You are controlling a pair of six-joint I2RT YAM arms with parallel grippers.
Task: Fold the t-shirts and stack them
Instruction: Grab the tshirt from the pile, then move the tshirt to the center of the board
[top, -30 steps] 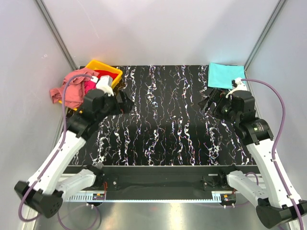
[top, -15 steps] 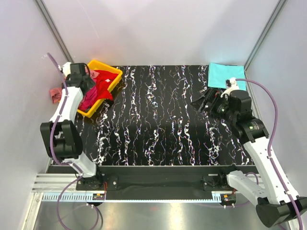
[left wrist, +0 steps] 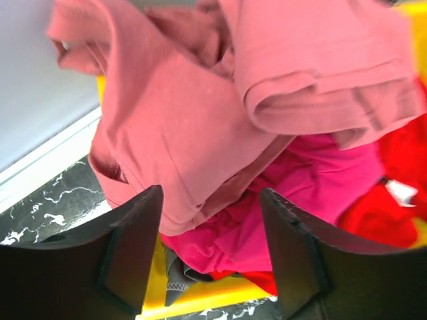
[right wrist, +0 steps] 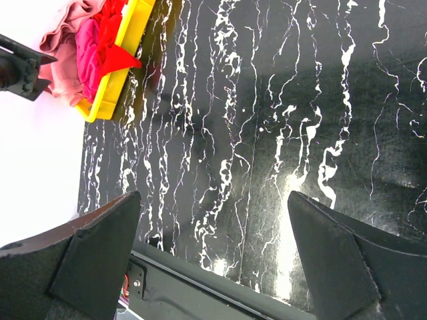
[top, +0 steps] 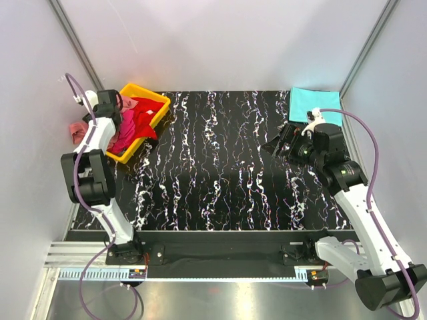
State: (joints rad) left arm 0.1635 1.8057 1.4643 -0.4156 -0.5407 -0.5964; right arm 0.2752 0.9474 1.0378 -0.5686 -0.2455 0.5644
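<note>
The left gripper [left wrist: 210,200] hangs over the yellow tray [top: 157,105] at the far left corner of the table [top: 220,173]; its 2 fingers [left wrist: 130,253] stand apart with nothing pinched between them. The salmon-pink t-shirt [left wrist: 173,120] lies bunched just beyond their tips; in the top view it spills over the tray's left edge. The magenta t-shirt [left wrist: 300,180] is crumpled beneath it, touching it; the red t-shirt [left wrist: 393,173] lies to the right of both, inside the tray, with 1 corner draped over the tray's near rim.

The turquoise t-shirt [top: 310,105] lies flat as a neat rectangle at the far right corner of the table, well apart from the other 3. The right gripper [right wrist: 213,200] hovers above the table near that shirt, on its near left side; its jaws are spread wide and empty, with only the black marbled tabletop showing between them.
</note>
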